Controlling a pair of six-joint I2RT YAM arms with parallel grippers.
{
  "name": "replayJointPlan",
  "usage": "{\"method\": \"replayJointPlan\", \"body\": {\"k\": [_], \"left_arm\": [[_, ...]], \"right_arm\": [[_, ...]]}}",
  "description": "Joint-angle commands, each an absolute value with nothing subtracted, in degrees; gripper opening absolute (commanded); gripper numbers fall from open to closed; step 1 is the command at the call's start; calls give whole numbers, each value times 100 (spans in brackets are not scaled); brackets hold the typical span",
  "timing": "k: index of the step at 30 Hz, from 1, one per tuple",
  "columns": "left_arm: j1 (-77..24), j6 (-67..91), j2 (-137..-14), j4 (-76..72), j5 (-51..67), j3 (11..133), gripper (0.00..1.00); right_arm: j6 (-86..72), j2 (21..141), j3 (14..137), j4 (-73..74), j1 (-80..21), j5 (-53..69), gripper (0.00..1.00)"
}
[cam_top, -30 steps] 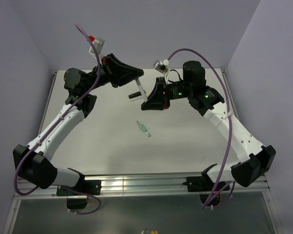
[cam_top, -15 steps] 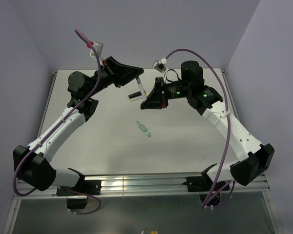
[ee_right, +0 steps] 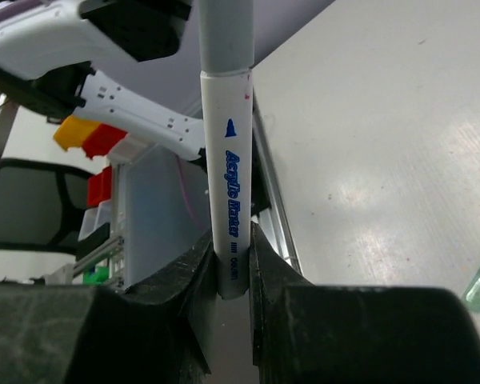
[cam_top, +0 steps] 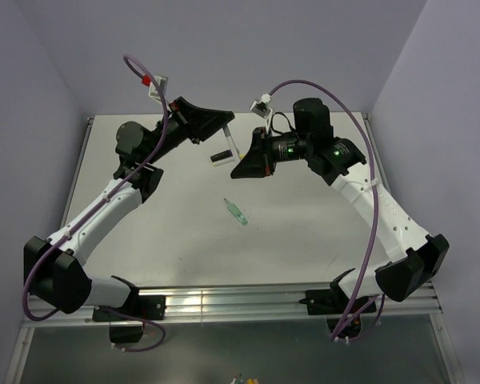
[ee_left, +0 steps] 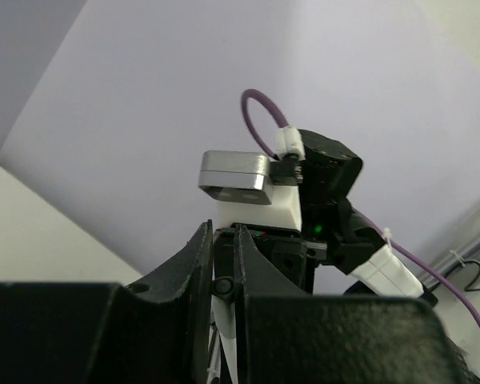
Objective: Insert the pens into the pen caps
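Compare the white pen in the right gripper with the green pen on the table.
The white pen is clamped in the right gripper, raised off the table; the green pen lies flat on the table, with no gripper on it. The white pen is opaque with blue print; the green pen is translucent. Both are thin sticks.
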State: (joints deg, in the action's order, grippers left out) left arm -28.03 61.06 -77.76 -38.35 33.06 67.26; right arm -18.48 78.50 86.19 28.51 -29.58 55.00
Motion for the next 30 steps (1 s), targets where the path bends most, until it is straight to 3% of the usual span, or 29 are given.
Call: {"method": "replayJointPlan", "body": {"k": [1, 10, 26, 30], "left_arm": [[-3182, 6503, -7761, -4252, 5193, 6267, 0], [-3612, 6882, -7691, -5133, 5537, 5977, 0], [-3814, 6249, -7550, -2998, 4500, 6135, 0], [-3814, 6328, -7567, -3216, 4491, 5977, 0]], "right_arm": [[-1907, 7840, 9237, 977, -2848, 5957, 0], [-2320, 7901, 9360, 334, -2795, 6785, 0], [-2224, 7989, 9993, 1511, -2733, 3930, 0], [-2153, 8042, 9993, 1530, -2742, 4120, 0]]}}
